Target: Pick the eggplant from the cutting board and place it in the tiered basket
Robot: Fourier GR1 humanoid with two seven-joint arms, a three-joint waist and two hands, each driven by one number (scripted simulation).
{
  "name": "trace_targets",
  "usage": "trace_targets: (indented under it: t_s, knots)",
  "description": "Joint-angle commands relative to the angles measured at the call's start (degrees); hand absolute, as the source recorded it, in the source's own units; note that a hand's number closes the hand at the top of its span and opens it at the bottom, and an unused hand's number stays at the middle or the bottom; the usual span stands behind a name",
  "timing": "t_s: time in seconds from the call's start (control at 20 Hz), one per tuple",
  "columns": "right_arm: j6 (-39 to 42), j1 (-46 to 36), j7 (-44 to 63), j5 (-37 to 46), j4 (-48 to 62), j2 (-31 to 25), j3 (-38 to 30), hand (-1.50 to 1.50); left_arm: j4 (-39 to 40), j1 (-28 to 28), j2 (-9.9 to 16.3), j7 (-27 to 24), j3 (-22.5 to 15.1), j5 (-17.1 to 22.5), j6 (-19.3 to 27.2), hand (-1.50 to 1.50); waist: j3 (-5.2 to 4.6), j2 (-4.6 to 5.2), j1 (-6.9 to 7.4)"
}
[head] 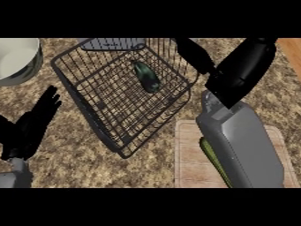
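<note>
A dark eggplant (147, 76) lies inside the black wire tiered basket (94, 112), toward its far side. My right hand (240, 70) hangs just right of the basket, apart from the eggplant, fingers straight and holding nothing; one finger (193, 54) stretches over the basket's right rim. The wooden cutting board (190, 154) sits at the lower right, largely covered by my right forearm. My left hand (29, 126) rests open at the left, fingers up.
A pale round pot (9, 59) stands at the upper left corner. A grey object (110, 43) shows behind the basket. A green strip (211, 154) peeks out beside my right forearm on the board. The counter's wooden edge (299, 62) runs along the right.
</note>
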Motion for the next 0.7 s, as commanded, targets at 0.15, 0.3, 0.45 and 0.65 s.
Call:
trace_targets:
  t_s: [0.15,0.3,0.45,0.65]
  knots:
    - [5.6,16.0,8.7,5.6,-25.9,0.1,0.9,-1.5,-1.9,1.1,-0.4,1.3,0.5,-0.4,1.4,0.0,0.02,-0.2,-1.78]
    - [10.1,23.6,7.4,5.6,-37.7,0.1,2.1,-1.5,-2.7,3.3,0.8,-0.1,0.9,0.3,-0.8,0.0,0.0,0.01,-1.26]
    - [16.1,31.6,4.6,5.1,-49.2,-1.0,4.5,-1.5,-3.7,1.5,0.2,2.3,0.2,0.0,0.0,0.0,0.0,0.09,-1.36]
    - [19.4,40.6,3.5,1.3,-60.7,-4.6,3.8,-1.5,-5.3,3.0,-0.2,2.1,0.8,0.8,-0.2,0.0,0.03,0.31,-0.59]
